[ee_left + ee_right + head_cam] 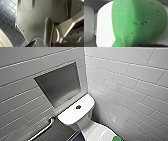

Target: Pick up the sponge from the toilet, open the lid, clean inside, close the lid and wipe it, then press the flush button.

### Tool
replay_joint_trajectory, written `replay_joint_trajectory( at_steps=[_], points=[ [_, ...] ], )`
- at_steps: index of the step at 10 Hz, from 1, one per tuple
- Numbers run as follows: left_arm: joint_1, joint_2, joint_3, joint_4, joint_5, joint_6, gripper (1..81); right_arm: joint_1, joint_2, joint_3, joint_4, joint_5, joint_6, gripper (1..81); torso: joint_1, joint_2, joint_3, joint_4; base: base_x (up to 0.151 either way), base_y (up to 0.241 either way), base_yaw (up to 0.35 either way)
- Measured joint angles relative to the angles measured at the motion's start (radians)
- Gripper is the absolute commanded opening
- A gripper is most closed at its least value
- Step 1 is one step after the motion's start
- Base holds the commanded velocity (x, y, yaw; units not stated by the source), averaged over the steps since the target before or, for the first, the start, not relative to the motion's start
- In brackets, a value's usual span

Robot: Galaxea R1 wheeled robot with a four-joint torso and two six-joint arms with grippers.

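The white toilet [75, 113] stands in the tiled corner, with the round dark flush button [78, 107] in the middle of its tank top. The lid [100, 134] is down. The bright green sponge [116, 138] hangs at the lid's near end. In the right wrist view the sponge [137, 23] looms large and bent into a fold, pinched in my shut right gripper just above the closed lid [105, 25]. One toothed fingertip [32, 43] of my left gripper shows beside my own dark body, with nothing in it.
A recessed niche [60, 84] sits in the wall behind the tank. A metal grab bar [42, 130] runs along the wall left of the toilet. Tiled walls close in on both sides. Dark small-tiled floor [7, 16] lies under the left arm.
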Motion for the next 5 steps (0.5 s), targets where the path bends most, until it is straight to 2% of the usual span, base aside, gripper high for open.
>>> replay_joint_trajectory(
  at_steps=[5],
  points=[
    [0.000, 0.002, 0.000, 0.000, 0.000, 0.003, 81.1, -0.074, -0.145, 0.155, 0.006, 0.026, 0.001, 1.0, 0.000, 0.000, 0.000, 0.000, 0.000, 0.000, 0.000]
  ],
)
